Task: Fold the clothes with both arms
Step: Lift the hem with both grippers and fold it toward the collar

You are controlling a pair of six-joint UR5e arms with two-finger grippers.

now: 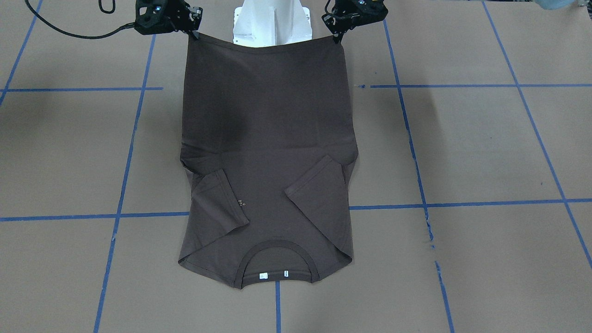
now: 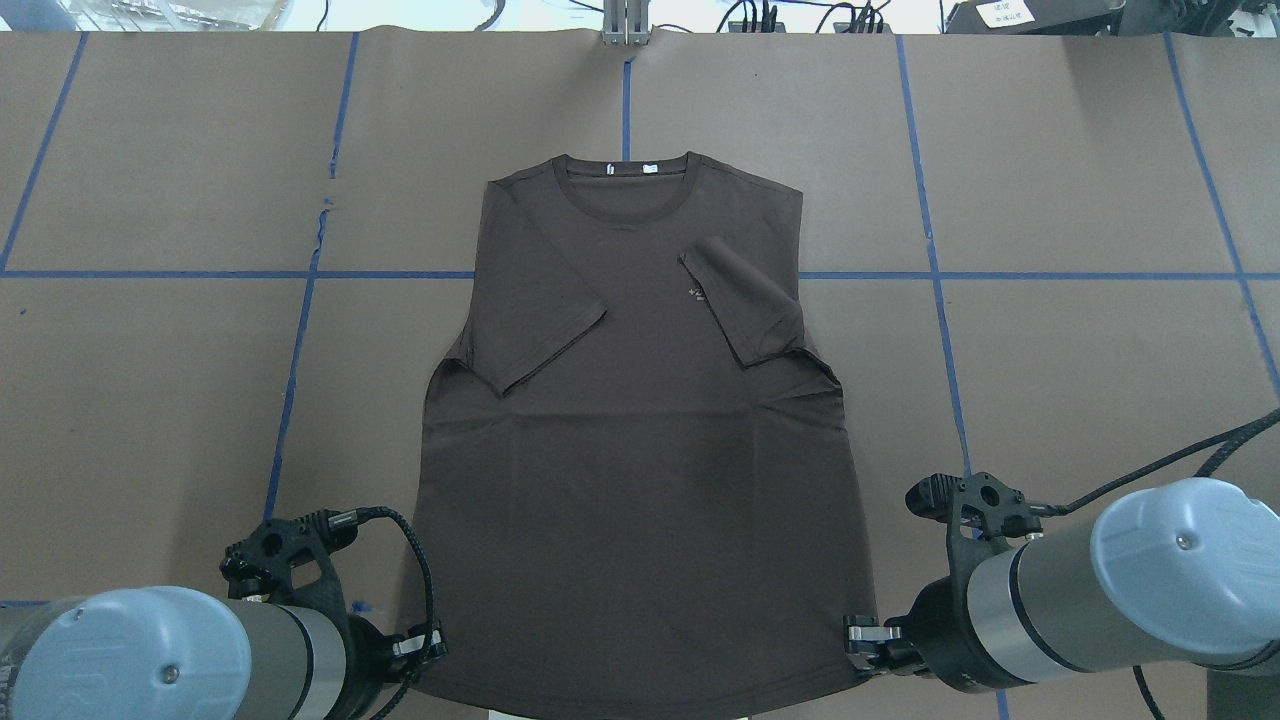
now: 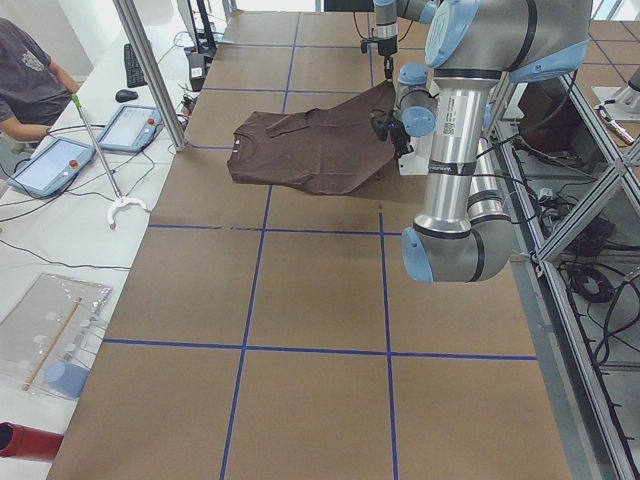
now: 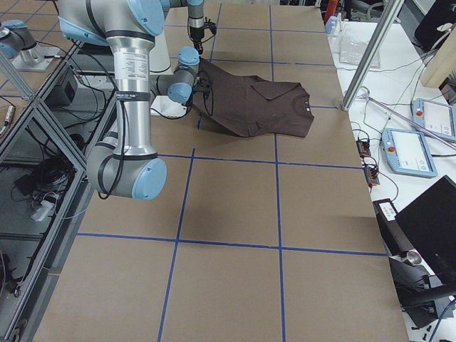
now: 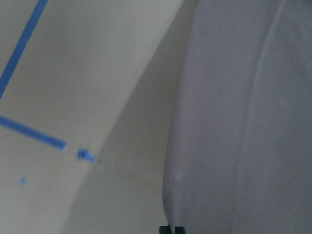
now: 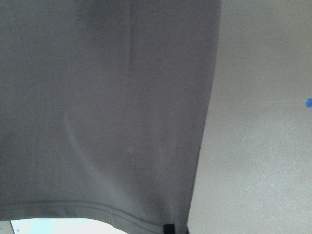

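1. At the left of the overhead view, the left arm (image 2: 130,650) comes in from the near edge. The left gripper (image 2: 422,648) is clamped on the near-left corner of the hem (image 2: 640,708).
2. Centre frame, the dark brown T-shirt (image 2: 640,450) lies front up on the brown-papered table (image 2: 150,400), which is crossed by blue tape lines (image 2: 300,330). The ribbed collar (image 2: 627,190) points away from the robot.
3. Both short sleeves are folded inward over the chest: one (image 2: 545,325) on the view's left, the other (image 2: 750,300) on its right. The right-hand one partly covers the small pale logo (image 2: 695,294).
4. The side views show the collar half flat on the table. The hem end is raised off it, stretched between the two grippers.
5. At the right, the right arm (image 2: 1120,590) reaches in. The right gripper (image 2: 862,640) is pinched tight on the hem's other corner.
6. Each wrist camera shows fabric running down to the black fingertips at the bottom edge — jaws closed on cloth.
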